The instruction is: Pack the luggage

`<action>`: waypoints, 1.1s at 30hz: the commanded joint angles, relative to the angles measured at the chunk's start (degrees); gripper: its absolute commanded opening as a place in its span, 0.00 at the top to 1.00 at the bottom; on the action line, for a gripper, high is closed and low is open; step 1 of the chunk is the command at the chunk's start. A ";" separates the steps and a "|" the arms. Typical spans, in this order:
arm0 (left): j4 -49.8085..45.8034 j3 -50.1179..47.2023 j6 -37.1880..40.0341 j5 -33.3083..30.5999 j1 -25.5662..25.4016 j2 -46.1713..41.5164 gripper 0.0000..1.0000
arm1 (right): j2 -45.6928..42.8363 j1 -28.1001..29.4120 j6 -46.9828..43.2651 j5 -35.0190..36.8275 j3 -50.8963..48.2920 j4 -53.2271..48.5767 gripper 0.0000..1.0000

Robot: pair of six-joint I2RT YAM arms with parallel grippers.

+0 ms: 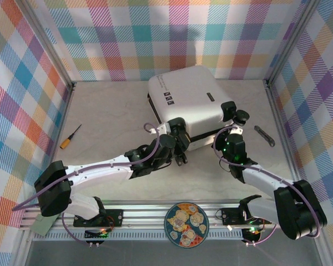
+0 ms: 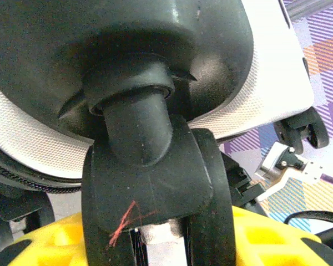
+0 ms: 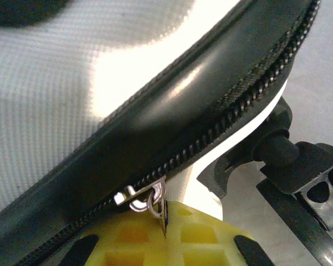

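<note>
Luggage lies on the table. My left gripper clamps one black wheel; my right gripper, fingers pressed together, pinches the metal zipper pull.

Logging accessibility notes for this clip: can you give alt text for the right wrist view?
The right hand, yellow-padded, is shut on the metal zipper pull of a white hard-shell suitcase, on its black zipper band. A black caster wheel shows at right, against the pale tabletop.
</note>
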 commanded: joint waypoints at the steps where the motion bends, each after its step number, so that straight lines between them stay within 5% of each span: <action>1: -7.67 4.61 11.20 -11.05 2.49 -2.97 1.00 | 0.99 -5.96 -4.63 3.61 8.40 5.16 1.00; 9: -12.34 -0.67 11.02 -17.04 4.24 -10.98 1.00 | 4.01 -12.27 -3.03 2.54 10.90 -0.65 1.00; 20: -24.40 -0.77 18.04 -18.66 13.11 -17.46 1.00 | 5.46 -13.30 -15.76 -16.72 11.49 5.28 1.00; 26: -29.83 1.13 24.91 -16.83 21.92 -21.69 1.00 | 0.31 -9.16 -23.18 -24.16 9.47 1.94 1.00; 33: -33.89 7.75 32.72 -12.95 24.35 -18.55 1.00 | -0.98 2.61 -28.01 -21.97 9.33 -2.58 1.00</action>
